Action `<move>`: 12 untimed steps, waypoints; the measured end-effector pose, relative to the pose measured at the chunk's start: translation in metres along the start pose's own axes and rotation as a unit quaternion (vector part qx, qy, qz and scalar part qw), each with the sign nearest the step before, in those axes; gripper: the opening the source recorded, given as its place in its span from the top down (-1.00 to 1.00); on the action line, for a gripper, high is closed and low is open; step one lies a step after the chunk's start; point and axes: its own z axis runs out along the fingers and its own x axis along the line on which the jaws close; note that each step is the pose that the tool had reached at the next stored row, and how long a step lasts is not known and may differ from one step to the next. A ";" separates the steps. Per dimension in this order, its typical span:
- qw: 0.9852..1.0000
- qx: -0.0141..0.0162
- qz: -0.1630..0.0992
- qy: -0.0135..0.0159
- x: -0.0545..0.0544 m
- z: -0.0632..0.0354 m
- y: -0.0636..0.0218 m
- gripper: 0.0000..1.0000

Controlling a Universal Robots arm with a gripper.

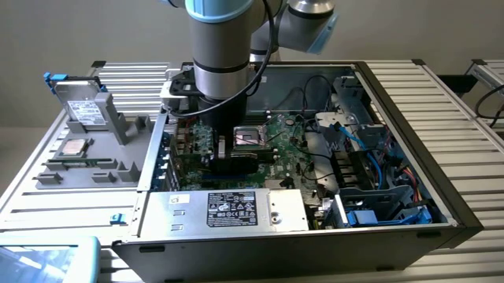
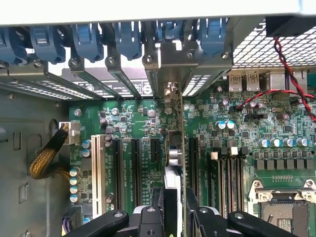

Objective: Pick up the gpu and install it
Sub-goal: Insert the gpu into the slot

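Observation:
The gpu (image 2: 174,163) shows edge-on in the wrist view as a thin green card with a silvery part on one face, standing upright over the motherboard (image 2: 276,133) between two black expansion slots. Its metal bracket (image 2: 170,94) reaches the case's rear slot openings. My gripper (image 2: 174,212) is shut on the card, one black finger on each face. In the exterior view the gripper (image 1: 223,147) is lowered deep into the open computer case (image 1: 409,106), with the dark gpu (image 1: 236,164) under it, low over the board. Whether the card is seated in its slot I cannot tell.
Blue retention clips (image 2: 128,39) line the rear slots. A white slot (image 2: 96,173) and a yellow sleeved cable (image 2: 47,158) lie beside the card; the CPU socket (image 2: 284,207) is opposite. The power supply (image 1: 228,209), blue cables (image 1: 370,147) and a grey parts fixture (image 1: 87,147) surround the work.

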 end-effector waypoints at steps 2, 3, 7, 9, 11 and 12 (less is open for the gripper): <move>1.000 0.000 0.000 0.000 0.000 0.0002 0.0000 0.44; 1.000 0.000 0.000 0.000 0.000 0.0001 0.0000 0.44; 1.000 0.000 0.000 0.000 0.000 0.0004 0.0000 0.44; 1.000 0.000 0.000 0.000 0.000 0.0004 0.0001 0.44; 1.000 0.000 0.000 0.000 0.000 0.0005 0.0001 0.44; 1.000 0.000 0.000 0.000 0.000 0.0005 0.0001 0.44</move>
